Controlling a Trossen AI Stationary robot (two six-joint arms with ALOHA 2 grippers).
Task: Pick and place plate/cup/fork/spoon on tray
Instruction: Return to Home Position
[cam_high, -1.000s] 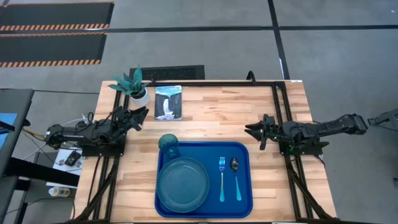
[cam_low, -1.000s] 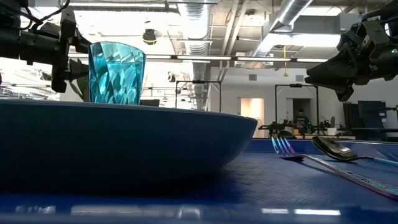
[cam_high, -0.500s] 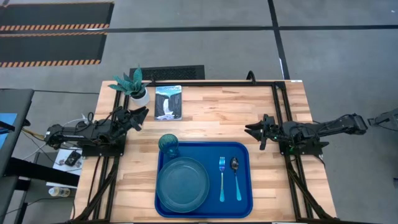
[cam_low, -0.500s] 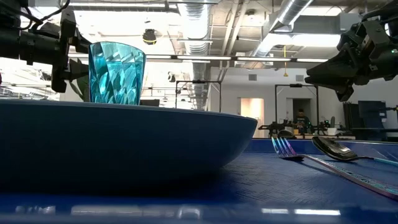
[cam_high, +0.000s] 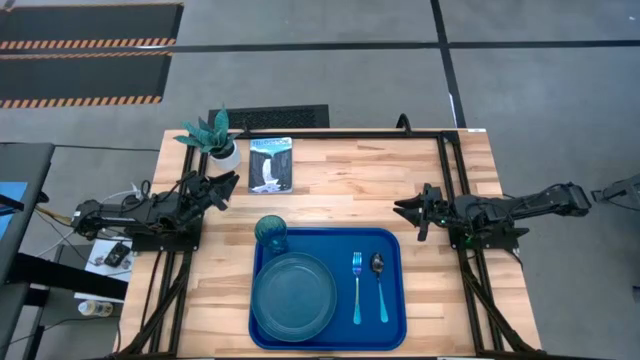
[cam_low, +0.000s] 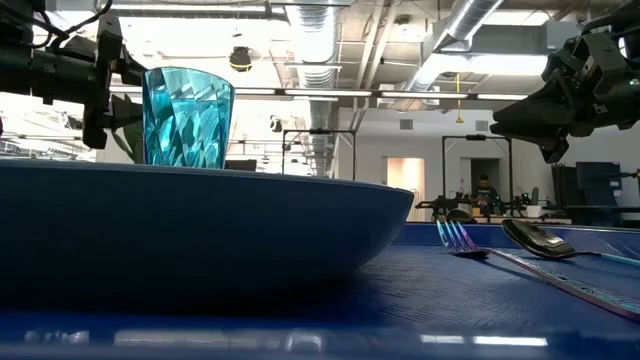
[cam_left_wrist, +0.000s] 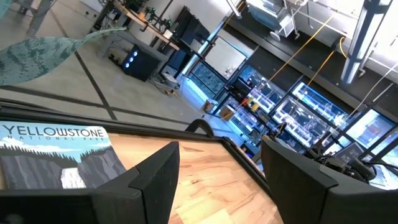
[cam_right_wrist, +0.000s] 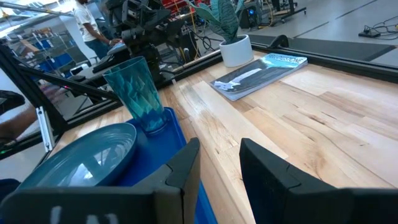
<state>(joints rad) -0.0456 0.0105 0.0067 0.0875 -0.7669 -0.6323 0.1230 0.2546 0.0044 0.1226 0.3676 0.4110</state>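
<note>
The royal-blue tray (cam_high: 390, 300) lies at the table's near middle. On it rest the teal-blue plate (cam_high: 294, 296) at its left, the teal tumbler cup (cam_high: 271, 233) upright in its far left corner, and the fork (cam_high: 356, 285) and spoon (cam_high: 379, 284) side by side at its right. My left gripper (cam_high: 228, 183) is open and empty at the table's left, beside the plant pot. My right gripper (cam_high: 404, 209) is open and empty at the table's right, beyond the tray's far right corner. The cup (cam_right_wrist: 139, 93) and plate (cam_right_wrist: 87, 155) also show in the right wrist view.
A white pot with a green plant (cam_high: 216, 140) stands at the far left corner. A printed Yellowstone booklet (cam_high: 271, 164) lies flat next to it. Bare wood lies between the booklet and my right gripper. A person (cam_right_wrist: 87, 25) stands in the room beyond the table.
</note>
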